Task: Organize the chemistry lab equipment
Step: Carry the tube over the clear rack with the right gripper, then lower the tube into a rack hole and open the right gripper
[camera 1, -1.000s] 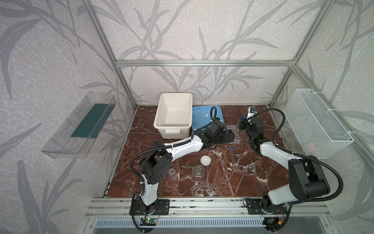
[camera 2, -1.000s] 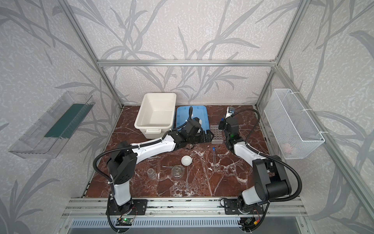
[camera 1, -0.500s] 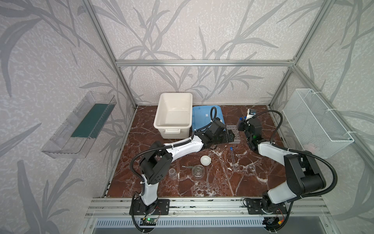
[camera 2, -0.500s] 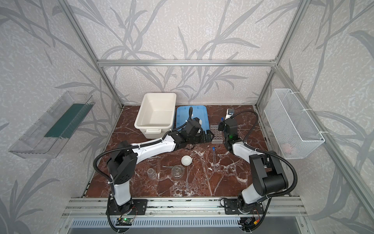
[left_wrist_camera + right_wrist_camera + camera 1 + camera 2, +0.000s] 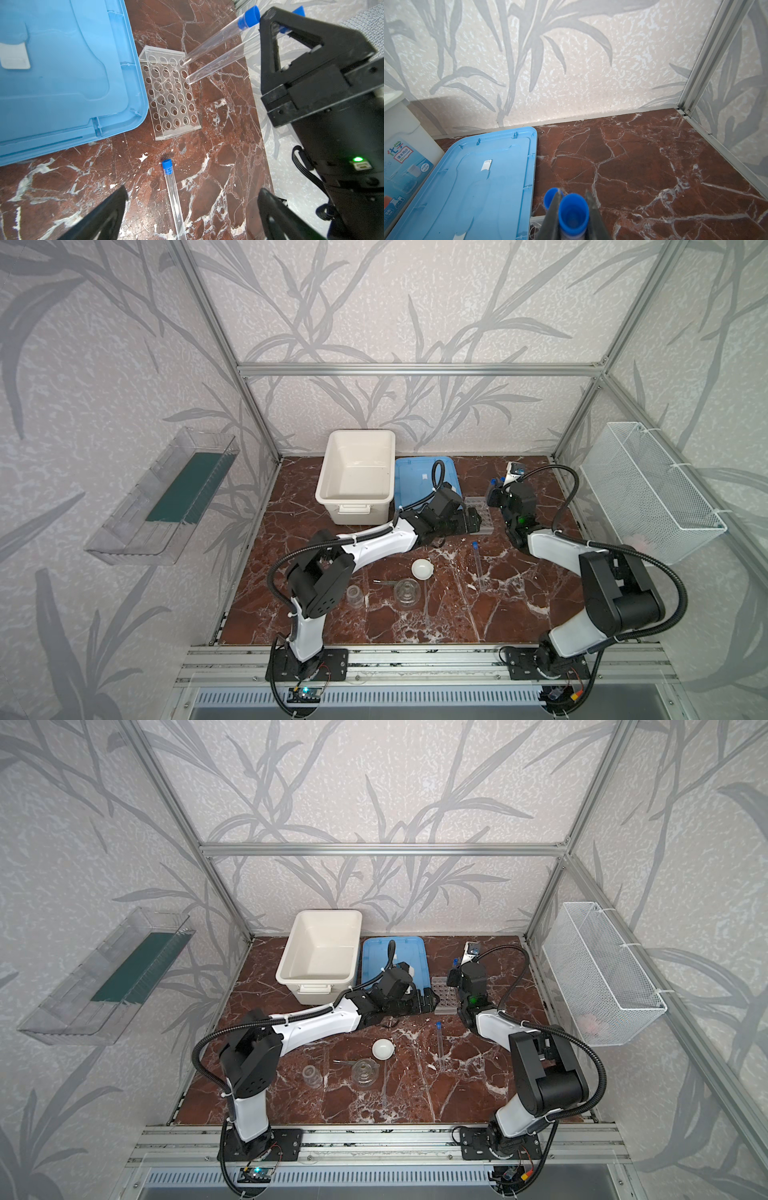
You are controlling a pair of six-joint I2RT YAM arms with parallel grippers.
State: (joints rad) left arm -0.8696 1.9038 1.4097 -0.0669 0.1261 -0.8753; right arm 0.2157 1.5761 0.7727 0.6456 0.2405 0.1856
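Clear plastic with blue caps shows best from the wrists. Only the left wrist view gives the grid rack (image 5: 170,97) hole by hole, standing just beside the blue lid (image 5: 62,72). A leaning tube (image 5: 212,42) sits slanted in a corner hole. The gripped tube (image 5: 222,59) slants alongside it with its rounded tip at the outer row; whether it has entered a hole I cannot tell. The right wrist view shows, close up, the right gripper (image 5: 573,193) clamped on that tube just under its cap. The left gripper (image 5: 192,192) is spread wide and empty above the loose tube (image 5: 173,197), which lies flat on the marble table (image 5: 228,135), cap toward the rack. In a top view the white dish (image 5: 422,569), tweezers (image 5: 384,582), a wide glass vessel (image 5: 407,592) and a small glass vessel (image 5: 355,596) sit nearer the front, well apart from the rack.
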